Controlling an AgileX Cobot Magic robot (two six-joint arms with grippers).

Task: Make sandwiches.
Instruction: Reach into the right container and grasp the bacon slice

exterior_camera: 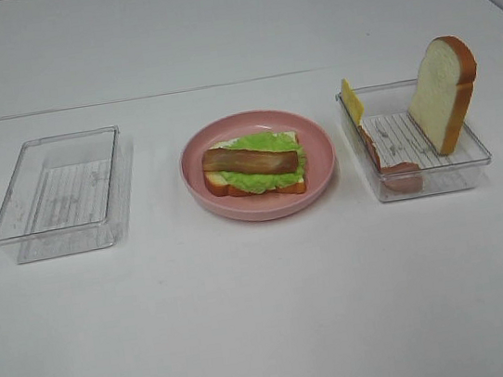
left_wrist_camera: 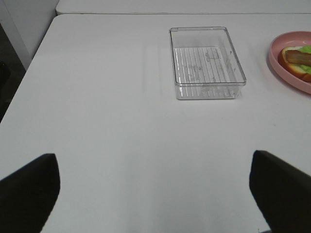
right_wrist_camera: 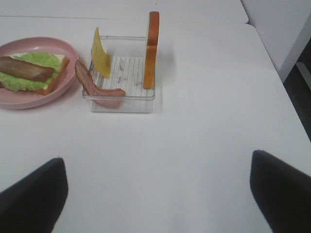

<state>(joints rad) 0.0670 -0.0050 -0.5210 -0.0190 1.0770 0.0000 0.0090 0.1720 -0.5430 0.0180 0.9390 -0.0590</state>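
Observation:
The open-faced sandwich (exterior_camera: 253,165) lies on a pink plate (exterior_camera: 264,211) mid-table: one bread slice, green lettuce, and a brown bacon strip on top. In the clear tray (exterior_camera: 472,157) to its right, a bread slice (exterior_camera: 444,91) stands on edge, a yellow cheese square (exterior_camera: 351,99) leans on the wall, and a bacon strip (exterior_camera: 390,171) droops over the front corner. My left gripper (left_wrist_camera: 155,194) and right gripper (right_wrist_camera: 158,194) are open, empty and well back from everything. Neither shows in the exterior view. The right wrist view shows the bread (right_wrist_camera: 153,48), cheese (right_wrist_camera: 100,56) and bacon (right_wrist_camera: 97,87).
An empty clear tray (exterior_camera: 61,196) sits left of the plate and also shows in the left wrist view as the tray (left_wrist_camera: 206,63). The table is white. Its side edges show in both wrist views.

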